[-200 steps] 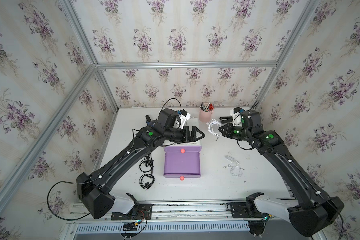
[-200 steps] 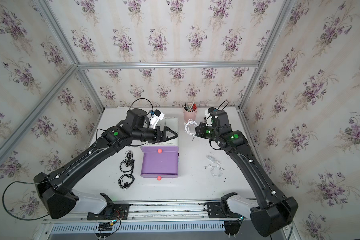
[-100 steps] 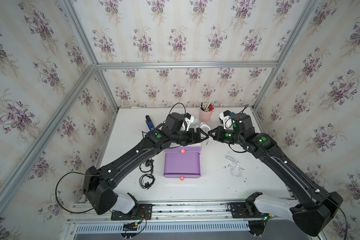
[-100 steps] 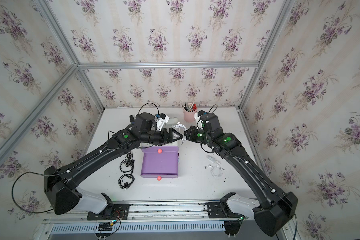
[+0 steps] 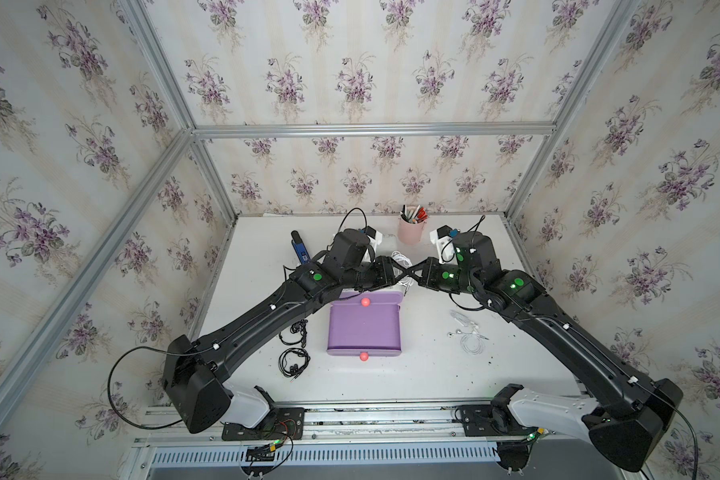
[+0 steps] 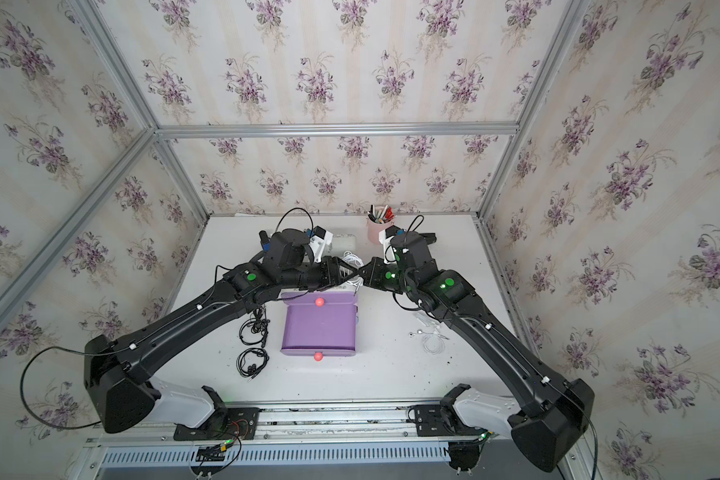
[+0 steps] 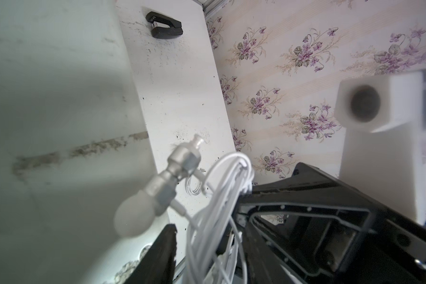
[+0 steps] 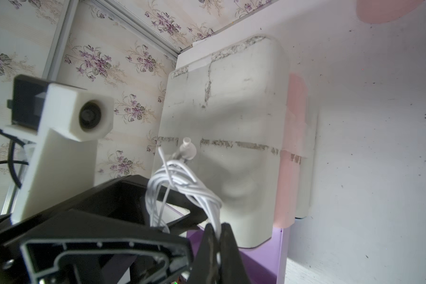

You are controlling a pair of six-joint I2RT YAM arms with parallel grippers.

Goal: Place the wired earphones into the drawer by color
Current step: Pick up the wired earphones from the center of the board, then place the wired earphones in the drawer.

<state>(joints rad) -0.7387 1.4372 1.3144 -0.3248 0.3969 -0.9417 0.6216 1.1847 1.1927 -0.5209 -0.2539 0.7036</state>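
Both top views show two black robot arms reaching inward until their tips meet nose to nose. The right gripper (image 5: 418,270) is pinched tight on a coiled bundle of white wired earphones (image 5: 400,259). In the right wrist view the strands (image 8: 182,182) run down into its closed fingertips (image 8: 230,243). The loops fan out above them, and one earbud (image 8: 187,150) sticks up.

The left gripper (image 5: 400,272) comes at the same bundle from the opposite side. Its jaws are partly drawn in with strands lying between them, and I cannot tell whether they press on the cable. In the left wrist view the white loops (image 7: 219,196) hang right in front of that gripper, beside one of its black fingers (image 7: 160,250). A silver earbud juts out there too, blurred by closeness.

Under and just past the fingertips lies a white box (image 8: 231,110) marked with strips of old tape residue. It butts against a purple drawer unit (image 5: 364,328) with two pink knobs (image 5: 365,301), which sits below the grippers on the side nearer the arm bases.

Back along the left arm, just beside the unit, two bundles of black earphones (image 5: 294,330) lie on the white table (image 5: 433,374). Back along the right arm, a second white set (image 5: 468,332) lies loose, well apart from that gripper. Beyond both grippers, near the back wall, stands a pink cup (image 5: 410,230) of pens.
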